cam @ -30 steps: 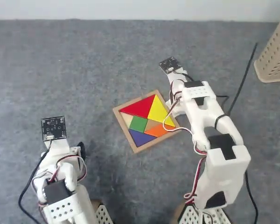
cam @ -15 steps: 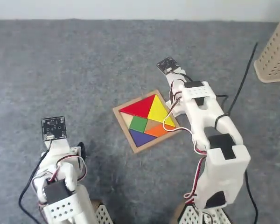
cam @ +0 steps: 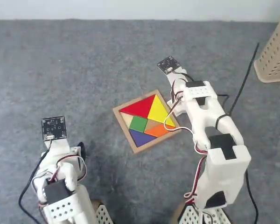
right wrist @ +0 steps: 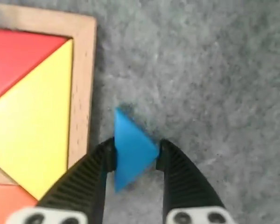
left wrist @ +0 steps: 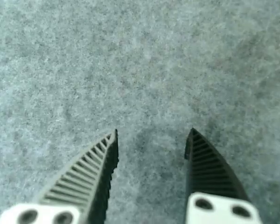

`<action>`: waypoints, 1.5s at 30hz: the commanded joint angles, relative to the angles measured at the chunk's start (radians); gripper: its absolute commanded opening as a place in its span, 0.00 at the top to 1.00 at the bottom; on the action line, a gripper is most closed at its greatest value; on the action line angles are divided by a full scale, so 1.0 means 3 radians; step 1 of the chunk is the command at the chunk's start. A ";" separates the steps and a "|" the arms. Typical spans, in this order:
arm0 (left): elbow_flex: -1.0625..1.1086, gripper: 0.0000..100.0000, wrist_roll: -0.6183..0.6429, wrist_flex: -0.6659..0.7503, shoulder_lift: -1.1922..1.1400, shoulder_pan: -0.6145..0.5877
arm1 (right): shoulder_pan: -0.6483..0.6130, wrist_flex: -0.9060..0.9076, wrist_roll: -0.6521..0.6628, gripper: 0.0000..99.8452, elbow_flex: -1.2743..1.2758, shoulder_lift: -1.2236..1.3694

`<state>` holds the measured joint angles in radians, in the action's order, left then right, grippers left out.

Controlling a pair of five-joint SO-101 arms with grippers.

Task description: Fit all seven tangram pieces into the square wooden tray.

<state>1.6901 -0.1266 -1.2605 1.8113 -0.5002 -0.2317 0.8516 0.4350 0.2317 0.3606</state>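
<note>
Left gripper (left wrist: 151,140) is held wide above fuzzy grey carpet (left wrist: 130,56). Right gripper (right wrist: 134,150) is closed on 1 smooth blue triangle (right wrist: 129,140), just beside the square wooden tray (right wrist: 82,70). From above, 5 flat coloured pieces (cam: 156,112) are counted inside it.

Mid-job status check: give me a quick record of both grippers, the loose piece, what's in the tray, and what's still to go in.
left gripper: open, holding nothing, over bare carpet
right gripper: shut on the blue triangle
blue triangle: outside the tray, just off the rim beside the yellow piece
in tray: red piece, yellow piece, green piece, purple piece, orange piece
tan patches: two among the pieces; empty slots or wood-coloured pieces, cannot tell
to go in: blue triangle
</note>
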 commanded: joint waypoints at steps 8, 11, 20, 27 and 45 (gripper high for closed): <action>-0.0018 0.77 0.0031 -0.0010 0.0036 0.0005 | -0.0033 0.0330 -0.0245 0.98 -0.0072 -0.0586; -0.0018 0.77 0.0031 -0.0010 0.0036 0.0005 | -0.0171 0.0381 -0.0332 0.98 0.0107 -0.0944; -0.0018 0.77 0.0031 -0.0010 0.0036 0.0005 | -0.1128 0.0350 -0.0568 0.98 0.0394 -0.1496; -0.0018 0.77 0.0031 -0.0010 0.0036 0.0005 | -0.1522 0.0422 -0.1243 0.98 -0.0261 -0.0944; -0.0018 0.77 0.0031 -0.0010 0.0036 0.0005 | -0.1757 0.0483 -0.1580 0.90 -0.0527 -0.0350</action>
<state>1.6901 -0.1266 -1.2605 1.8113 -0.5002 -0.7595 0.9835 -0.0253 0.1350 0.2670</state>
